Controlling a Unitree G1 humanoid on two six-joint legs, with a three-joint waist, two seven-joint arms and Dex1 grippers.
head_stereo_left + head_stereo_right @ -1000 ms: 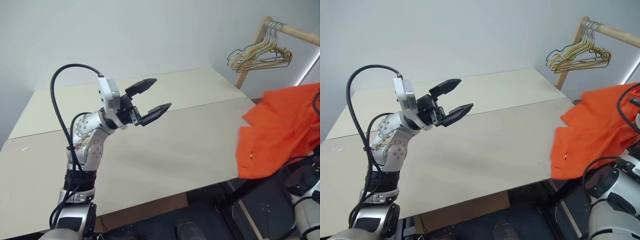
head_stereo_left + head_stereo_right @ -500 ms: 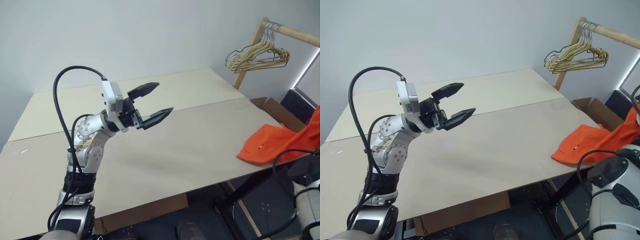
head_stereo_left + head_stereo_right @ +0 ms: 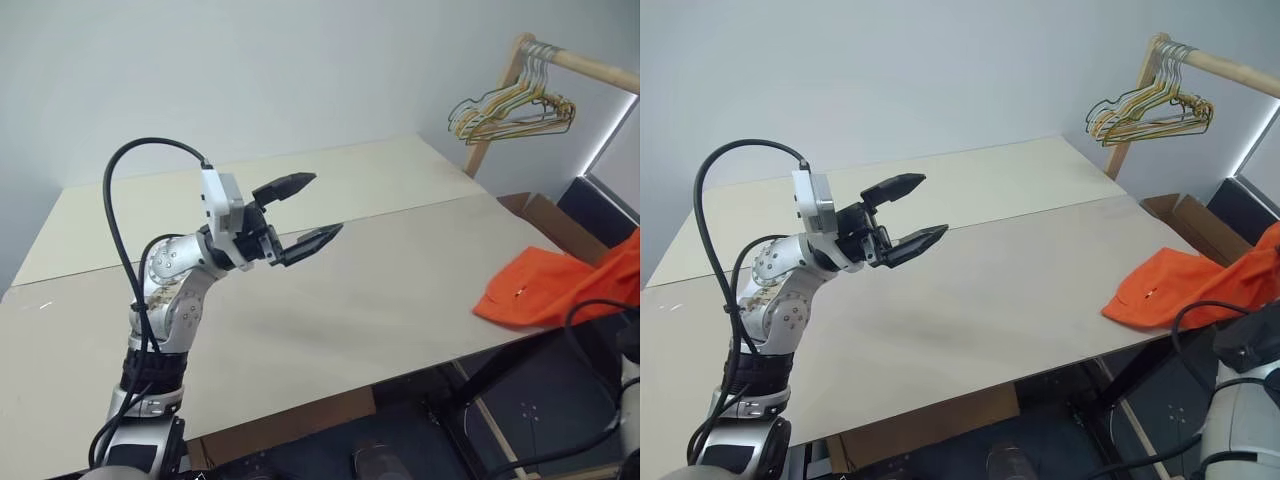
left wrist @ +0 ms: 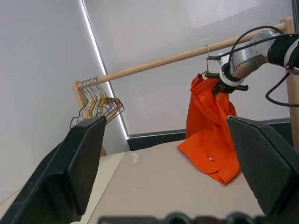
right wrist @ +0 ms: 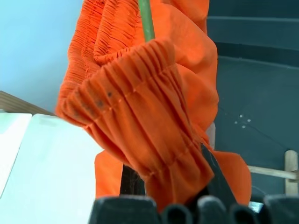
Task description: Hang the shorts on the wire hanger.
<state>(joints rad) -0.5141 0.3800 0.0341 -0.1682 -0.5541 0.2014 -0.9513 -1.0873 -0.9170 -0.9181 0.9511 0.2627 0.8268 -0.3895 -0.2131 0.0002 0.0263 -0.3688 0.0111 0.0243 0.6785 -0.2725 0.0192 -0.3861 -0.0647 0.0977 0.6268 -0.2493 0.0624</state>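
The bright orange shorts [image 3: 556, 289] hang at the far right, and their lower part lies on the table's right corner. In the left wrist view my right gripper [image 4: 224, 87] is shut on the gathered waistband of the shorts [image 4: 211, 126], held up beside a wooden rail. A thin wire hook of the wire hanger [image 4: 207, 48] rises just above that grip. In the right wrist view the green wire [image 5: 145, 21] runs up through the bunched waistband [image 5: 140, 107]. My left gripper [image 3: 320, 207] is open and empty, raised above the middle of the table, well away from the shorts.
The pale table [image 3: 380, 290] spans the view. A wooden rack with a bunch of yellow and green wire hangers [image 3: 512, 108] stands at the back right. An open cardboard box [image 3: 545, 215] sits on the floor beside the table's right edge.
The shorts, held high and spread at the right a second ago, have dropped and moved right, with their lower part now resting on the table corner. The left gripper has kept still.
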